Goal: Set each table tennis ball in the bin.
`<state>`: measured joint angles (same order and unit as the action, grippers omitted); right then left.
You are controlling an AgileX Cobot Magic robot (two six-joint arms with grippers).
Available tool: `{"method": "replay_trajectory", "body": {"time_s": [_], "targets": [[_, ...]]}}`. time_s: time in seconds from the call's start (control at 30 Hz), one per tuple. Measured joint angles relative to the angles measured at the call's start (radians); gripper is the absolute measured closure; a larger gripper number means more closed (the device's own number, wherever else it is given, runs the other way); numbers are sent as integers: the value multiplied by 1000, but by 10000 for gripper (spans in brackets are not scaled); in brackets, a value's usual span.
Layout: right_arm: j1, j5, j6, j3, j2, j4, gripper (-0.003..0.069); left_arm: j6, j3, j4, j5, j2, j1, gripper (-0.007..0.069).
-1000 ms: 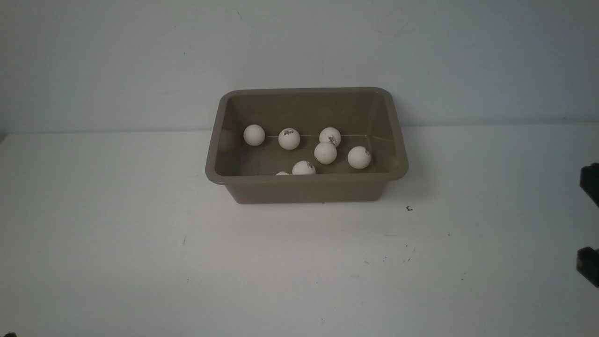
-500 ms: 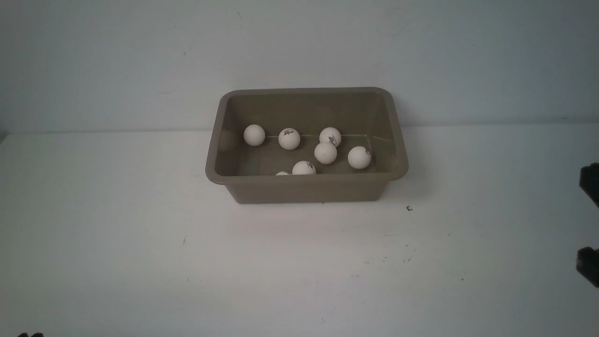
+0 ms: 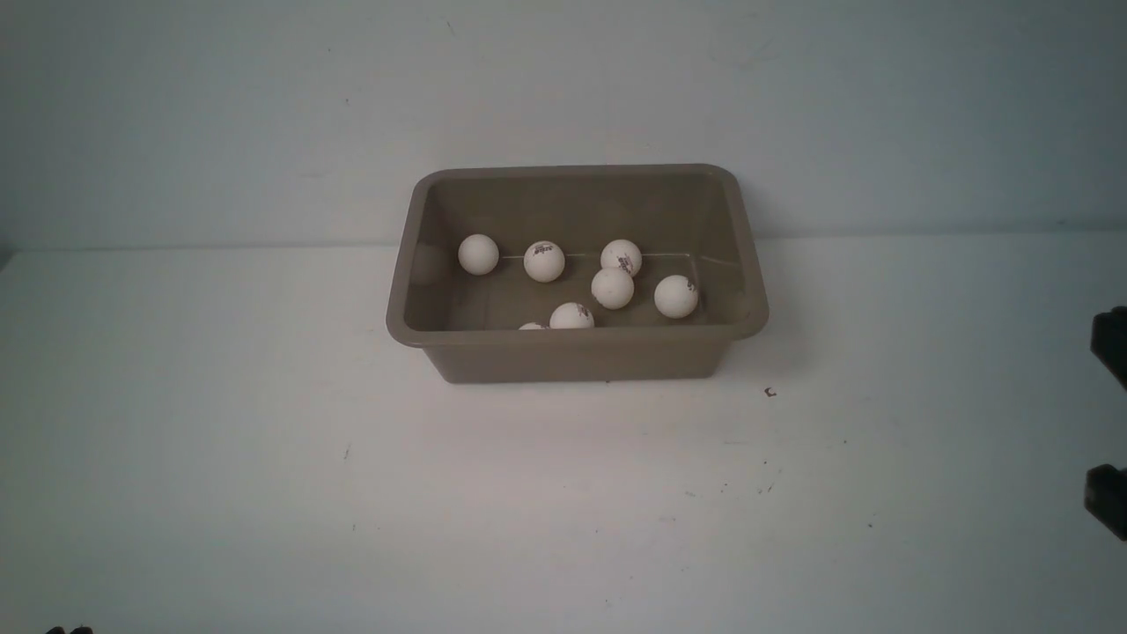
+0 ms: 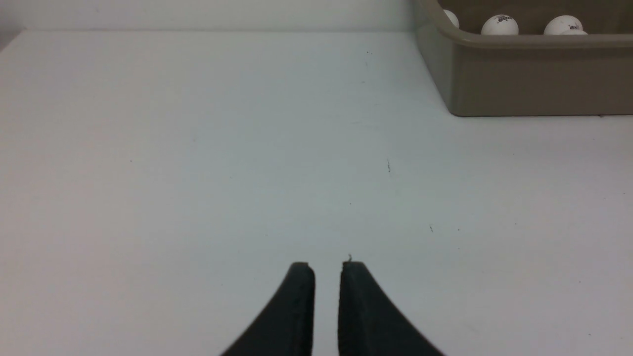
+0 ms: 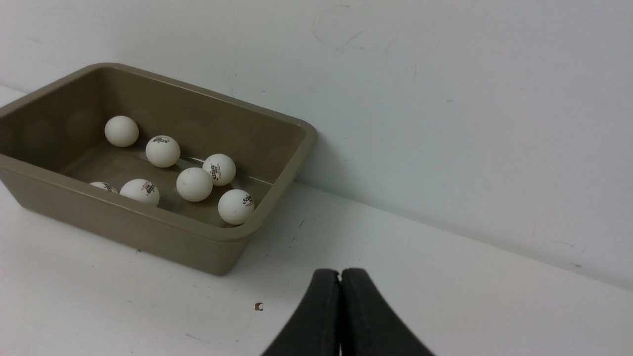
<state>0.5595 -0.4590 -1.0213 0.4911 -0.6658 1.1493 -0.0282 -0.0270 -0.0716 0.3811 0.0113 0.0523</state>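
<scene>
Bin [image 3: 577,352] sits well ahead of both tools, near the wall [image 3: 563,88]. Seven balls [image 5: 194,184] are visible inside, one mostly cut off by the near rim. Left tool [image 4: 327,269] hovers over bare white bench [image 3: 264,484], bin off ahead to its right; its tips are a thin slit apart, gripping nothing. Right tool [image 5: 340,277] is pressed fully together, empty, bin ahead to its left. Bench has small dark specks, one just beside the right tool.
</scene>
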Motion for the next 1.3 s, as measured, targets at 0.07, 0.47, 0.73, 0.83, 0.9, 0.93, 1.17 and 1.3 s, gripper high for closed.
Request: {"method": "replay_trajectory", "body": {"time_s": [0.07,0.47,0.73,0.83,0.9,0.93,1.17,1.3], "targets": [[0,0,0,0,0,0,675,0,0,-1,0,0,0,566],[-26,16,0,0,0,0,675,0,0,-1,0,0,0,566],[-299,130,-108,-1,63,-91,675,0,0,-1,0,0,0,566],[-453,152,-163,-42,147,-157,675,0,0,-1,0,0,0,566],[-518,155,-175,-86,222,-175,675,0,0,-1,0,0,0,566],[-535,156,-179,-113,247,-184,675,0,0,-1,0,0,0,566],[-611,213,-189,-345,502,-183,675,0,0,-3,0,0,0,566],[-615,291,-190,-460,605,-136,675,0,0,-3,0,0,0,566]]}}
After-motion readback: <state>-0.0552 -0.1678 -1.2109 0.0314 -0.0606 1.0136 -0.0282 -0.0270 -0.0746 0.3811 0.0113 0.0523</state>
